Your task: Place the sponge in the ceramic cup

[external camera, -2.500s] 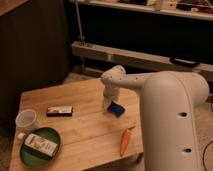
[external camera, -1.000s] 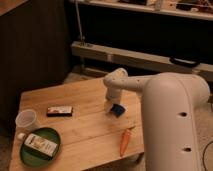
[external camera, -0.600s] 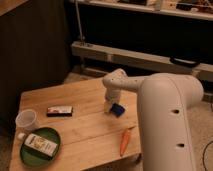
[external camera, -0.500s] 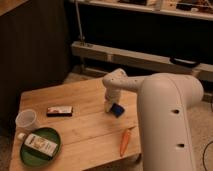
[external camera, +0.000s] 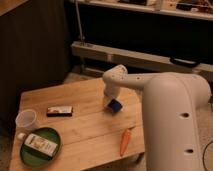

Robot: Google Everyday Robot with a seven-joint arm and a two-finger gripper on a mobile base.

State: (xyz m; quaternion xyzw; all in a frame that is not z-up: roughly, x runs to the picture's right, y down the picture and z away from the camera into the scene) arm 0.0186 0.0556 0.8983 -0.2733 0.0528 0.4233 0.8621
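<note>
The sponge (external camera: 116,105) is a small dark-blue pad on the right part of the wooden table (external camera: 82,131). My gripper (external camera: 111,101) comes down from the white arm right at the sponge's left edge, touching or nearly touching it. The ceramic cup (external camera: 27,120), pale and round, stands upright near the table's left edge, far from the gripper.
A dark packet with a white label (external camera: 60,110) lies between the cup and the sponge. A green plate (external camera: 36,160) with a small box on it sits at the front left. An orange carrot (external camera: 125,141) lies near the front right edge. My bulky white arm fills the right side.
The gripper has stayed at the sponge. The arm's upper body has shifted slightly, and the sponge has barely moved.
</note>
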